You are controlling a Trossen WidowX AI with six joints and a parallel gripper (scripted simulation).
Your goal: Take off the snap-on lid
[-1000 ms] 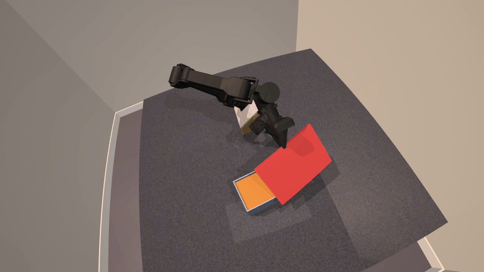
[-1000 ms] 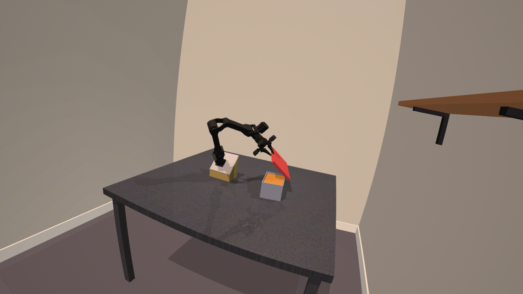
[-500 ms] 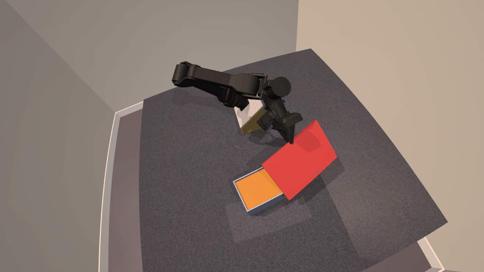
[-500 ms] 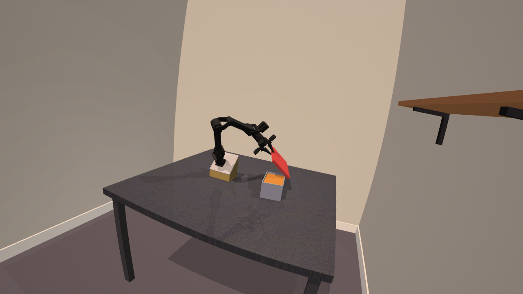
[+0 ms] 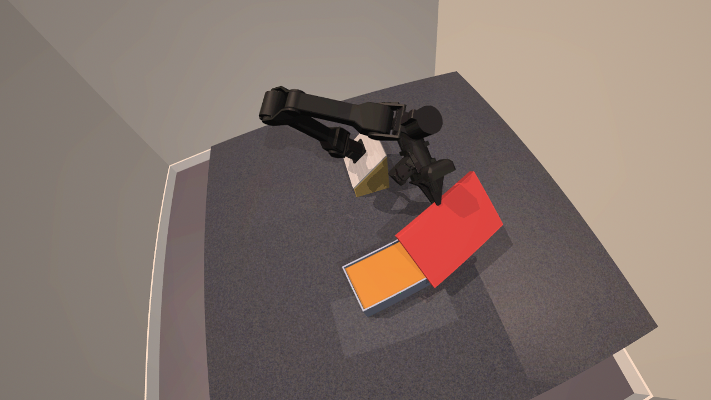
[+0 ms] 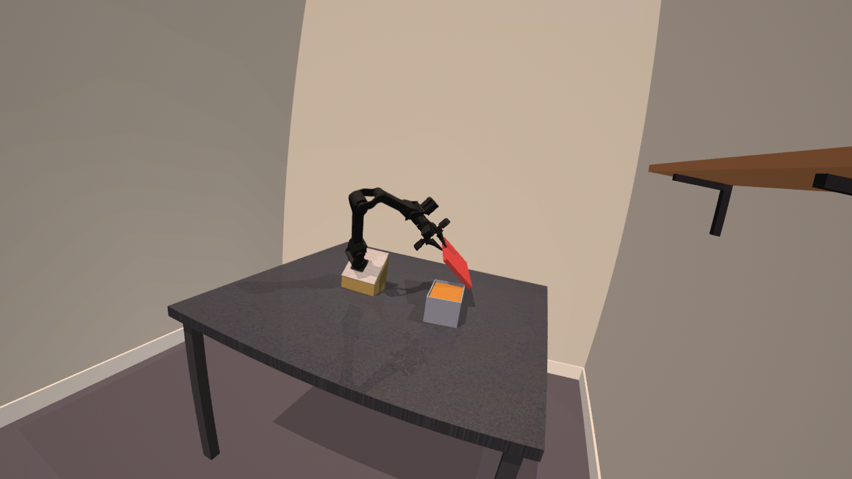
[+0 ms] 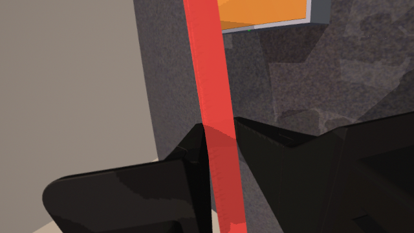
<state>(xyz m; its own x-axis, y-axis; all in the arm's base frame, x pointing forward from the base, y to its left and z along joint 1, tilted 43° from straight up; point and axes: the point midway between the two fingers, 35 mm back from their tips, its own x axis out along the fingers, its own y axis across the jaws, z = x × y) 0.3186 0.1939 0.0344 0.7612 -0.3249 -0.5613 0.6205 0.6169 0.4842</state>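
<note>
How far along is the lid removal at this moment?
Done: the red lid is off the storage box, whose orange inside shows open. In hand: the gripper is shut on the lid's edge, holding it steeply tilted in the air beside the box. Left: carry it to bare table, level it and lay it flat, right side up, then release.

My top camera looks steeply down on the table [image 5: 278,258]. My exterior one faces it from afar. My wrist camera peers close between the fingers; all share the storage box [image 5: 385,278].
</note>
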